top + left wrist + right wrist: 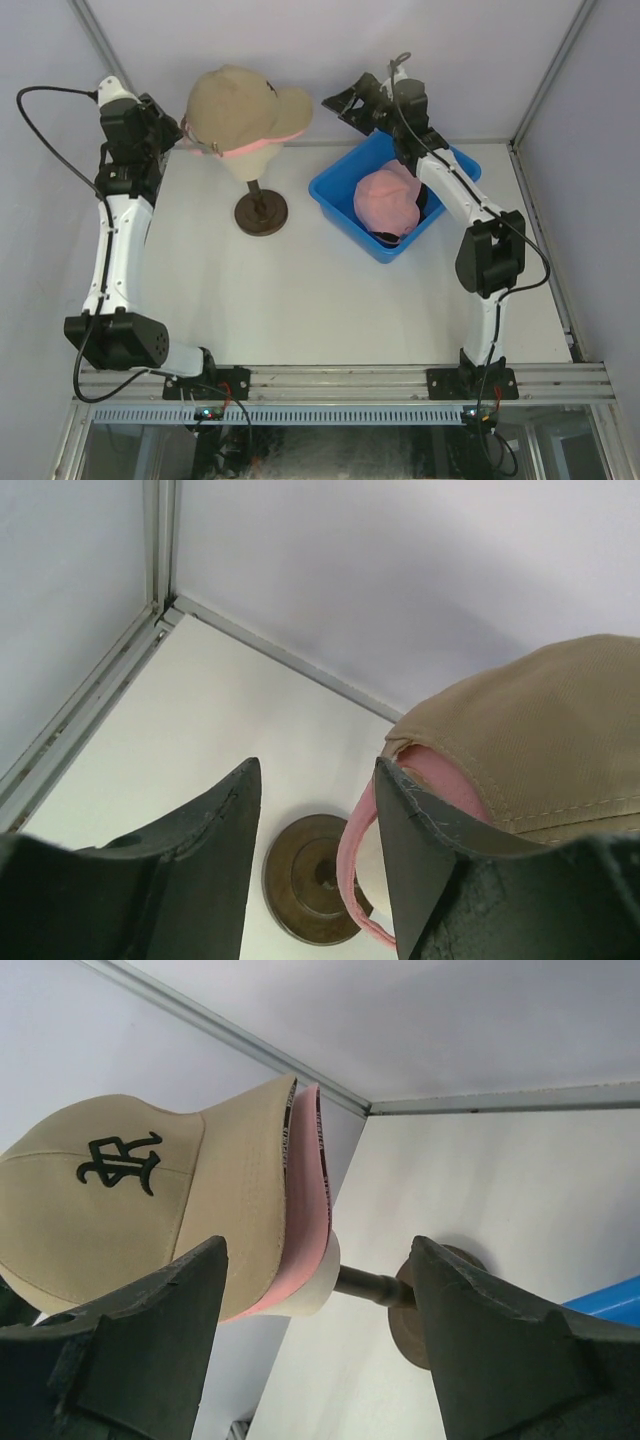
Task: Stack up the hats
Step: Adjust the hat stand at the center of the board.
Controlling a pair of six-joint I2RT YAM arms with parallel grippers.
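Note:
A tan hat (pixel 240 105) with a black logo sits on top of a pink hat (pixel 262 148), both on the mannequin head. My left gripper (pixel 176 135) is at the stack's left rear. In the left wrist view it (pixel 317 772) is open, its right finger beside the pink hat's back strap (pixel 352 850), with nothing between the jaws. My right gripper (pixel 340 103) hovers open just right of the brims. The right wrist view shows it (pixel 318 1250) empty, facing the tan hat (pixel 110 1190) and the pink brim (pixel 312 1180). Another pink hat (pixel 388 198) lies in the blue bin on a black hat (pixel 386 238).
The blue bin (pixel 335 195) stands right of centre. The mannequin's brown round base (pixel 261 213) and post (pixel 372 1286) stand on the white table. Enclosure walls and metal rails close in the back and both sides.

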